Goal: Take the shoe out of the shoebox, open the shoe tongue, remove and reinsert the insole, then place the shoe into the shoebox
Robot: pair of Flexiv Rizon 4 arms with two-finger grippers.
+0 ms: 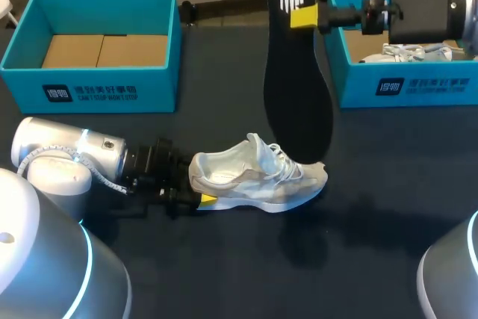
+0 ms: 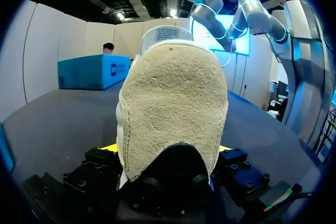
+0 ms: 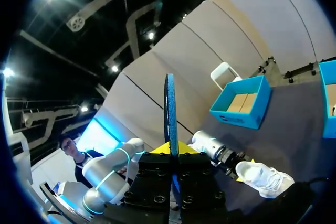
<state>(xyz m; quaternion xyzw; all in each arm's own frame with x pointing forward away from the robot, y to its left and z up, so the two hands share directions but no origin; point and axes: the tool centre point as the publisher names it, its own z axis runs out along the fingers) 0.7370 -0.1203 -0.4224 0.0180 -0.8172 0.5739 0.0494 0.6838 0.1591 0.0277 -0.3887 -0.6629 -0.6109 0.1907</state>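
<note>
**Shoe and insole, with both grippers.** The white shoe [image 1: 258,177] lay on its sole on the dark table [image 1: 224,274], outside either box, with its toe pointing towards my right side and its heel towards my left. My left gripper [image 1: 197,190] was clamped on the heel of the shoe. In the left wrist view the rough beige heel [image 2: 170,108] filled the space between my two fingers, and a yellow tip showed at each side of it, pressed against it. The black insole [image 1: 299,87] hung upright above the shoe and clear of it, with one end up. In the head view its lower end overlapped the laces and toe of the shoe. My right gripper [image 1: 302,16] was closed on the insole near its upper end. In the right wrist view the insole [image 3: 169,114] stood edge-on, pinched between my fingers, with the shoe [image 3: 262,177] well ahead of it on the table. An open teal shoebox [image 1: 89,80] with a cardboard floor stood behind the shoe on its heel side, well apart from it. A second teal shoebox [image 1: 418,87] stood behind the shoe on its toe side, and it held another white shoe [image 1: 407,54].
</note>
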